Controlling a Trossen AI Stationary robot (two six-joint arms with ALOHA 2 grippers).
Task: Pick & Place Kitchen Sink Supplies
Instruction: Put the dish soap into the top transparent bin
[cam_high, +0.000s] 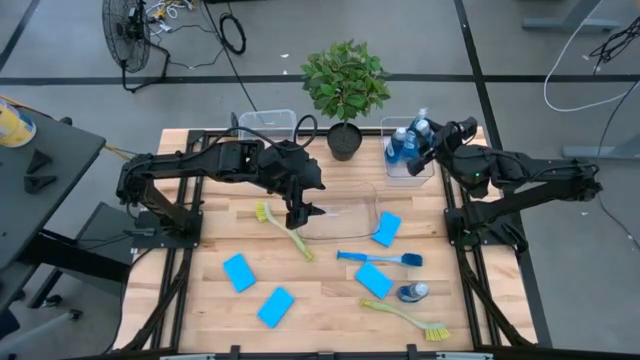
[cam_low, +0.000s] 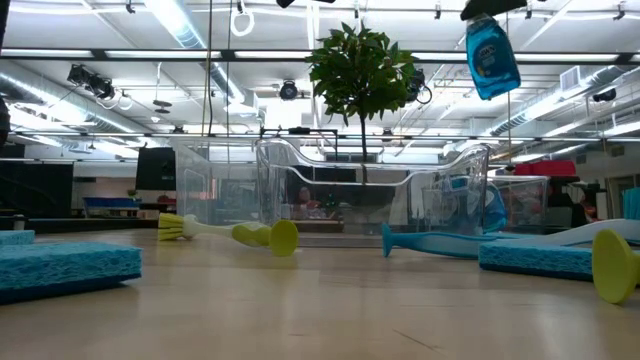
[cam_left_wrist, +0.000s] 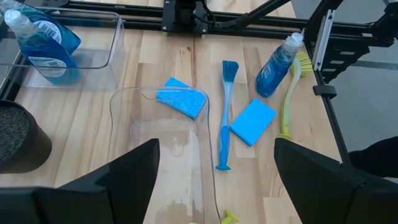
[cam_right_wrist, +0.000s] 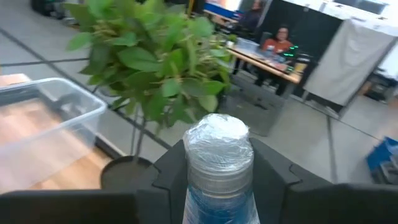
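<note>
Holding: right tool (cam_high: 432, 140) grips a bottle (cam_low: 491, 55) above the bin (cam_high: 408, 168).
Left tool (cam_high: 305, 212): wide, empty.
Binned: two bottles.
Remaining: sponges, brushes, one bottle.

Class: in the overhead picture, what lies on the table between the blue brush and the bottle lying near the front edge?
A blue sponge lies between the blue brush and the bottle, in the high view.

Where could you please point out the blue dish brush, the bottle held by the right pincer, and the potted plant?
blue dish brush (cam_high: 375, 257): high view, middle of its handle.
held bottle (cam_low: 491, 58): low view, its blue body.
potted plant (cam_high: 344, 140): high view, its dark pot.
</note>
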